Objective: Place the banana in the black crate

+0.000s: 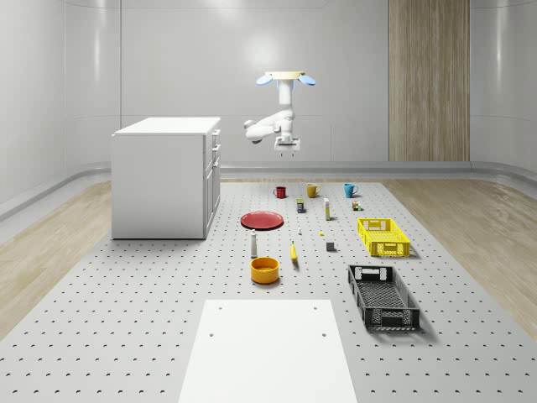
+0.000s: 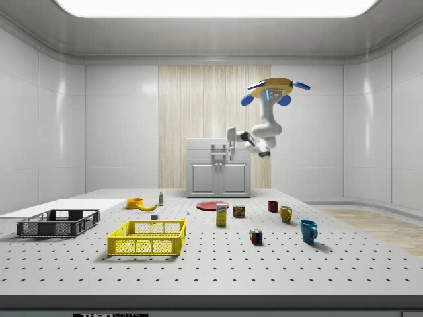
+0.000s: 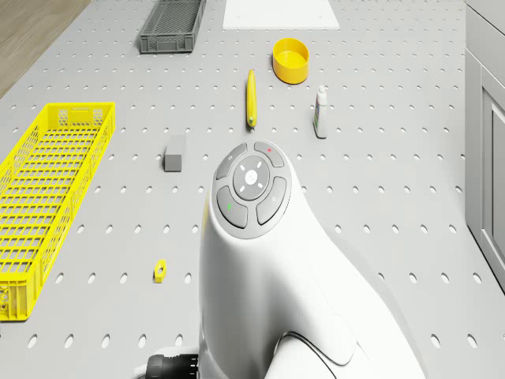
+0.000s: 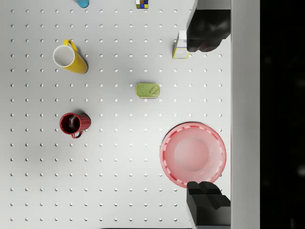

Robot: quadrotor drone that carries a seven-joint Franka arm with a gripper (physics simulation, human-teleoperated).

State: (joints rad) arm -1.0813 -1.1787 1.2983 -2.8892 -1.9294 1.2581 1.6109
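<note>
The gripper (image 4: 205, 114) hangs high in the air with its two dark fingers (image 4: 207, 28) spread wide apart and nothing between them. It points straight down at the floor mat (image 1: 126, 319), over the red plate (image 4: 193, 153) and a green tin (image 4: 148, 90). Near these, in the wrist view, are a red mug (image 4: 74, 124), a yellow mug (image 4: 69, 57) and a small white carton (image 4: 181, 45).

The white arm (image 2: 261, 135) bends down from the drone (image 2: 274, 89), which hovers well above the far part of the mat, near the white cabinet (image 1: 168, 176).

The banana (image 1: 294, 251) lies flat on the mat, about in the middle, well apart from the gripper. An orange-yellow bowl (image 1: 264, 269) and a small white bottle (image 1: 253, 244) are just beside it. A small grey block (image 3: 174, 151) sits between the banana and the yellow crate (image 1: 383, 236).

The black crate (image 1: 383, 295) stands near the mat's edge on the whole-scene view's right, closer to the front than the yellow crate. It has nothing in it. A white sheet (image 1: 268, 353) lies at the mat's front edge.
</note>
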